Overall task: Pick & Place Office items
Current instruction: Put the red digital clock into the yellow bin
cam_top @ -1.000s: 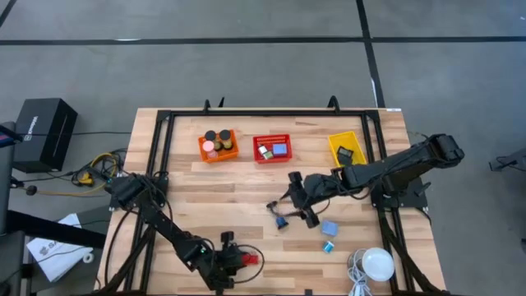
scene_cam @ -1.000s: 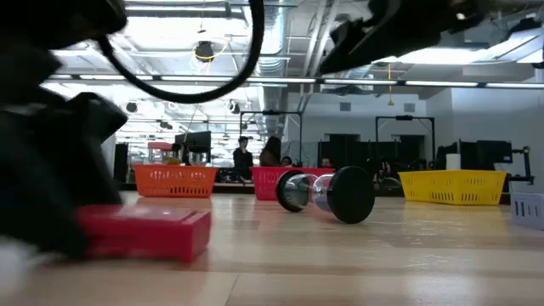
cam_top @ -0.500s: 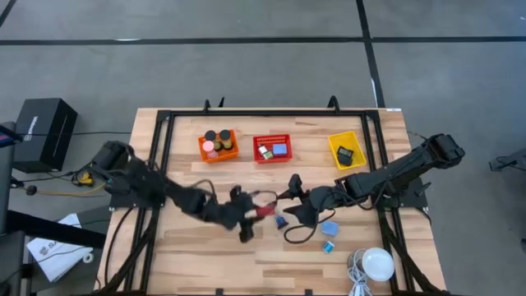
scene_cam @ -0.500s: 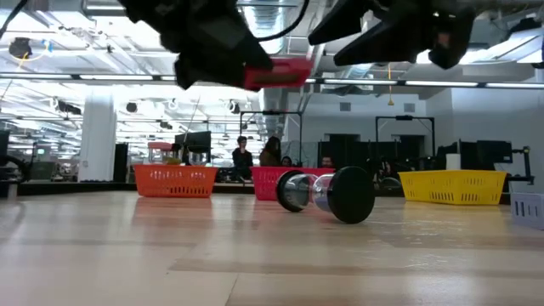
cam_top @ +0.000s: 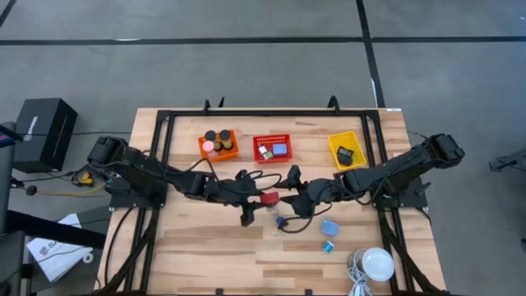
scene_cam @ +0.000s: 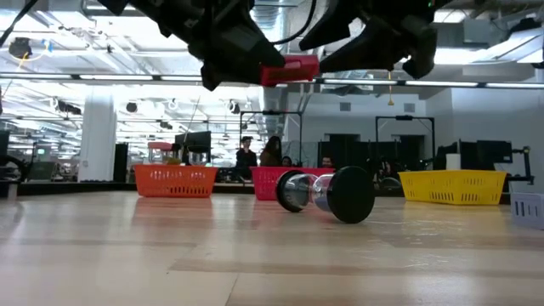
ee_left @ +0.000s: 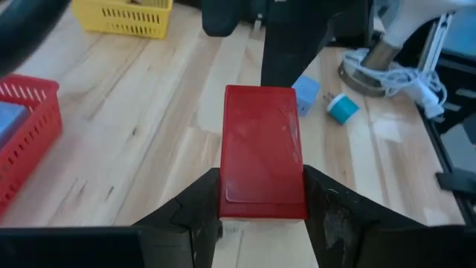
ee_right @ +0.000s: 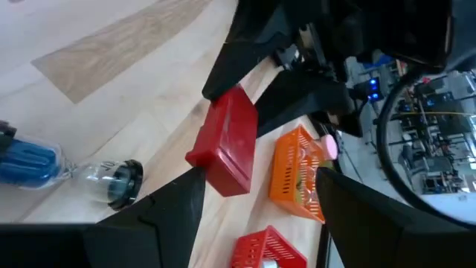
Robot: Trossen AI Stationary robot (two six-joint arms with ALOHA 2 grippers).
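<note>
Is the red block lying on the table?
No, the red block is up in the air, pinched by the left gripper, well above the table.

Block [cam_top: 269, 198] held above table centre [cam_top: 205, 238], btwn both arms, baskets [cam_top: 272, 149] behind

left claw [cam_top: 265, 199] | lifted flat red rectangle [cam_top: 269, 198] off table | carried to centre, beside right claw [cam_top: 294, 197]
</note>
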